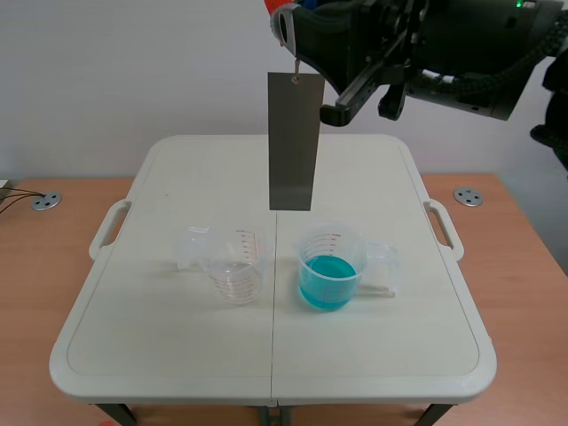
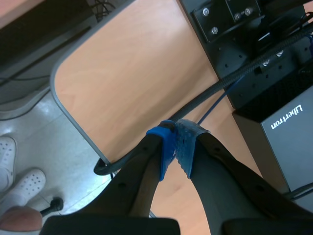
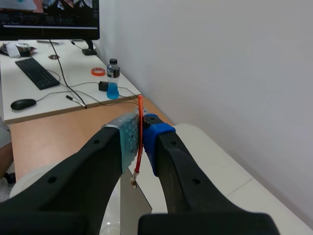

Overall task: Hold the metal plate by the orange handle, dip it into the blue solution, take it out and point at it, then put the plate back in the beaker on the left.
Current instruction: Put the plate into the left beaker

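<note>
Left gripper (image 2: 175, 147): pads pressed together on nothing, out of the scene view, so nowhere near the blue beaker (image 1: 330, 264) as far as can be told.

Left of the blue beaker, just beside it on the table (image 1: 177, 355): empty beaker (image 1: 235, 264), upright.

Above the blue beaker and a little to its left: plate (image 1: 294, 142), hanging straight down, lower edge seemingly clear of the rim, not yet in the solution (image 1: 327, 282).

Judged thin, stiff and light, with slick faces. Best taken by the handle (image 3: 140, 132), a thin orange loop through a hole at the top edge. Likely to swing and twist on that loop, so best lowered slowly and straight.

High above the blue beaker: right gripper (image 3: 142, 139), pads pinching the handle between them. Plate dangling directly below the fingertips, touching neither finger, held by the loop alone.
</note>
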